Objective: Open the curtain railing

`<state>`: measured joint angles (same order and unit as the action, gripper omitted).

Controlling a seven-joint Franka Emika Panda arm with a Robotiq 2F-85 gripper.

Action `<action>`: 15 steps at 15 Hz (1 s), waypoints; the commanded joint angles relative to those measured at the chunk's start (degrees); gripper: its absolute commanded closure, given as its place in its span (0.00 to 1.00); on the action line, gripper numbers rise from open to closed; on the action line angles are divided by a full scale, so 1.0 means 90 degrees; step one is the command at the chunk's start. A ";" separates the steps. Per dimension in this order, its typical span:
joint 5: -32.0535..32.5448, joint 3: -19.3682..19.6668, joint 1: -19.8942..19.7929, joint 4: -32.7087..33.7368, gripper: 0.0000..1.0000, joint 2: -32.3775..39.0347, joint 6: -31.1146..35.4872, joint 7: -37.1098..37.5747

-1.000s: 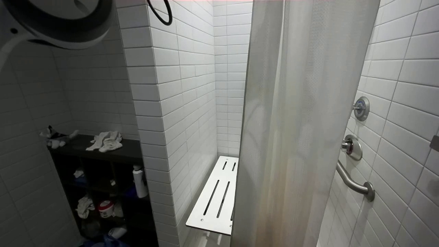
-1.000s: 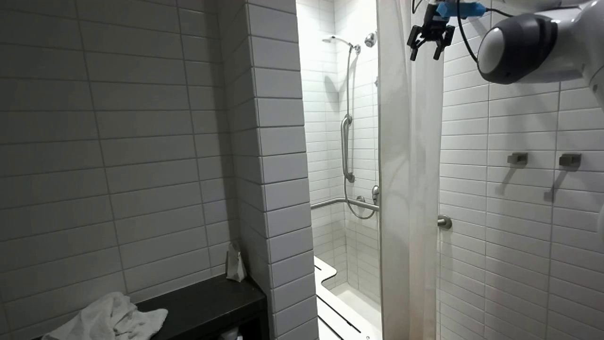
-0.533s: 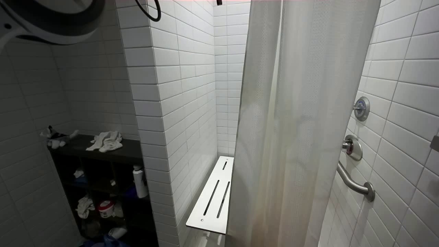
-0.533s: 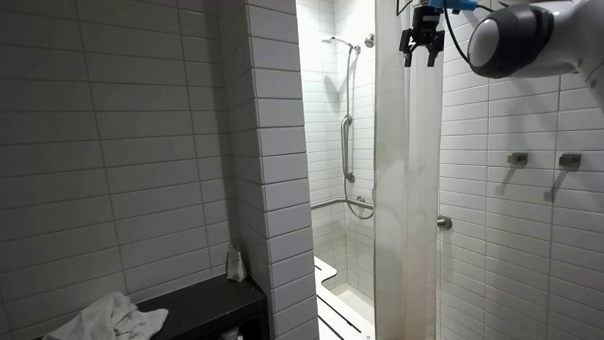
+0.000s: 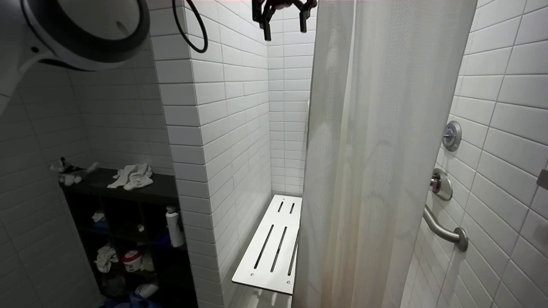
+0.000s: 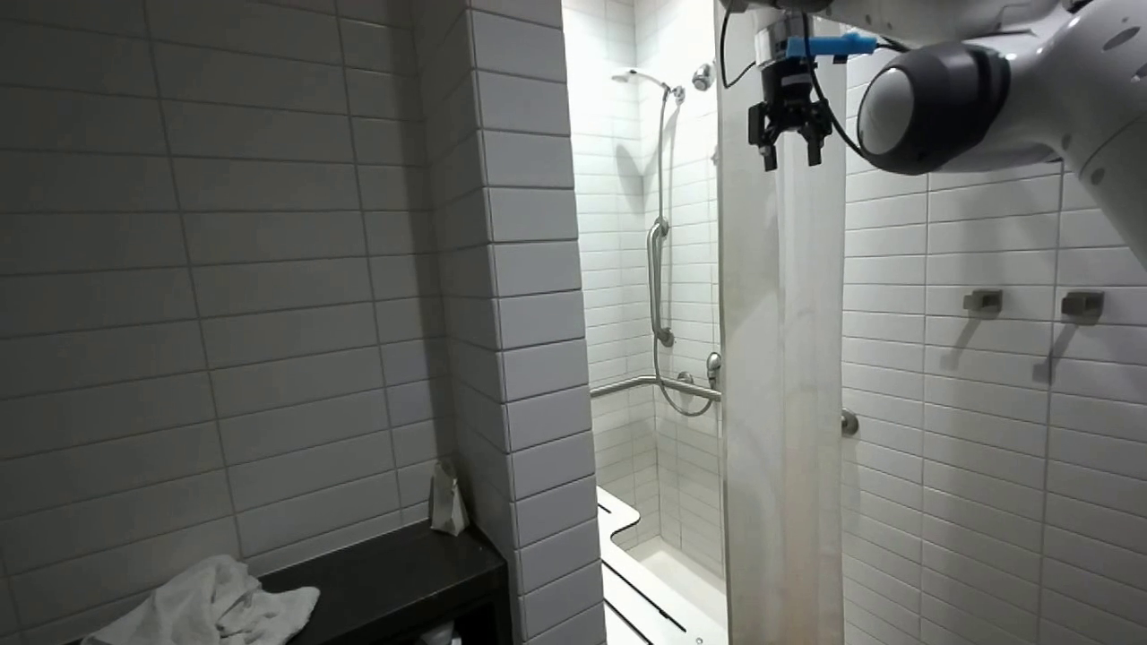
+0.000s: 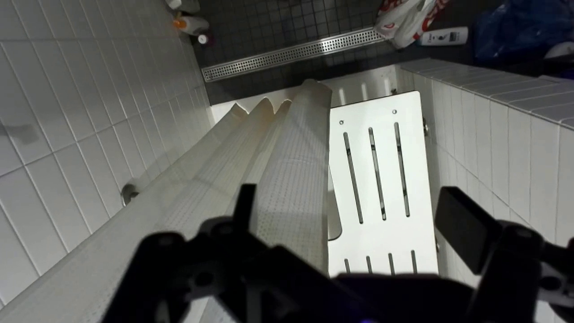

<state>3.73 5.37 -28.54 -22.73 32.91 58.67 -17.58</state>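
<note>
The shower curtain, a pale folded fabric curtain, hangs upright in both exterior views (image 5: 376, 149) (image 6: 778, 376) and fills the left middle of the wrist view (image 7: 291, 166). High up by the curtain, my gripper (image 5: 285, 33) points downward with its jaws spread wide and nothing held. An exterior view shows it just left of the curtain's free edge; in another angle the gripper (image 6: 792, 161) overlaps the upper curtain. In the wrist view my gripper (image 7: 352, 197) has its left finger over the fabric and its right beyond the edge. I cannot tell whether the left finger touches cloth.
A white slatted bench (image 7: 381, 170) lies below, behind the curtain edge. A tiled wall corner (image 5: 184, 128) stands left of the shower opening. Metal grab bars (image 5: 445, 233) and valve knobs (image 5: 441, 184) sit on the tiled wall. A dark shelf (image 5: 162, 188) holds cloths and bottles.
My gripper has come down and, in an exterior view, a little left; its fingers now show at the top of the other picture. The curtain's free edge swayed left, then back right.
</note>
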 commanded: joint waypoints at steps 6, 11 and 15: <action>0.0258 0.0234 0.0234 0.0506 0.00 0.0390 -0.0754 -0.0097; 0.0193 0.0177 0.0230 0.0032 0.00 0.0105 -0.0484 -0.0221; 0.0122 0.0166 0.0175 0.0091 0.00 0.0216 -0.0487 -0.0118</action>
<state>5.05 6.51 -27.13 -21.29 35.21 54.05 -18.67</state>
